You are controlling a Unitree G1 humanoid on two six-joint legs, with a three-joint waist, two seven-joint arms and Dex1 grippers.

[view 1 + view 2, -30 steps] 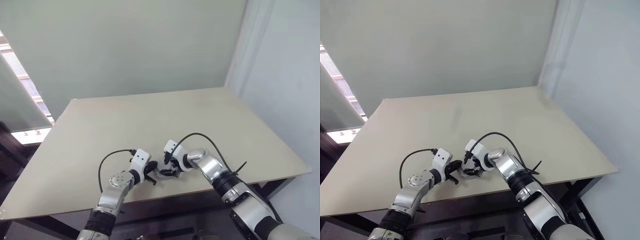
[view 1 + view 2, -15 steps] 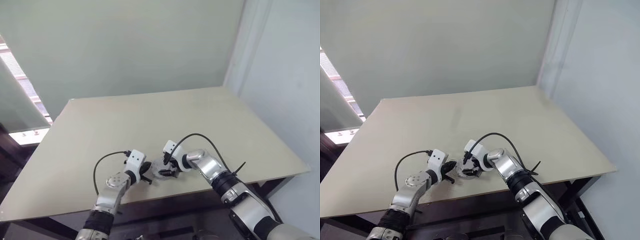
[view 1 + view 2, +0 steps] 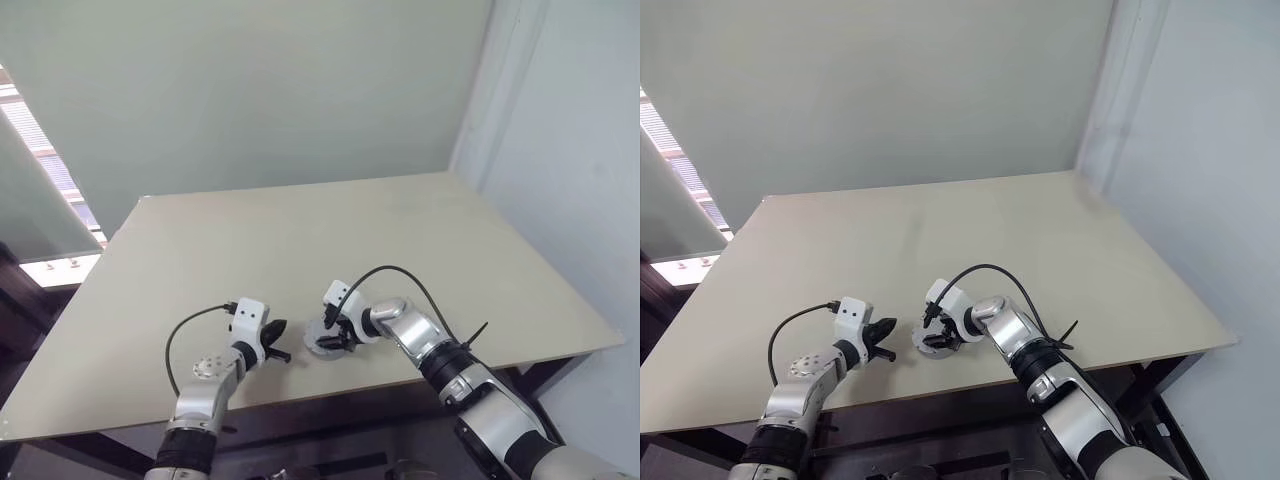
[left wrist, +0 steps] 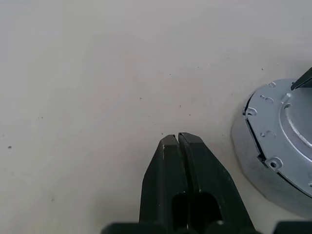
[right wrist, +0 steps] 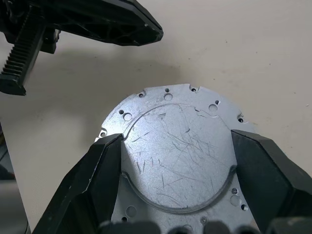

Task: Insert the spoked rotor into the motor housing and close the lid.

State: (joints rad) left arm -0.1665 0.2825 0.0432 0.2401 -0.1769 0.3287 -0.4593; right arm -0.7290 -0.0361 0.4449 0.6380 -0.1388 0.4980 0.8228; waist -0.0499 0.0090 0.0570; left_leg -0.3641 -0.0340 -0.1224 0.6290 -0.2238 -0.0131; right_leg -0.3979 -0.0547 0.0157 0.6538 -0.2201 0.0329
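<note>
The beige table point(image 3: 300, 250) carries everything, and both arms work at its near edge. The right arm reaches in from the right with its wrist bent leftward and downward, so the right gripper point(image 5: 178, 146) hangs directly over the closed motor assembly. What faces up is a scratched silver round plate, the lid point(image 5: 175, 151), with small holes around its rim. The two black fingers point(image 5: 97, 170) stand apart, one on each side of the raised central disc, close against its edges; whether they press it cannot be told. The left arm lies low along the table, forearm angled forward. The left gripper point(image 4: 178, 141) has its fingers pressed together with nothing between them, tips just beside the motor housing point(image 4: 273, 146) but apart from it.
</note>
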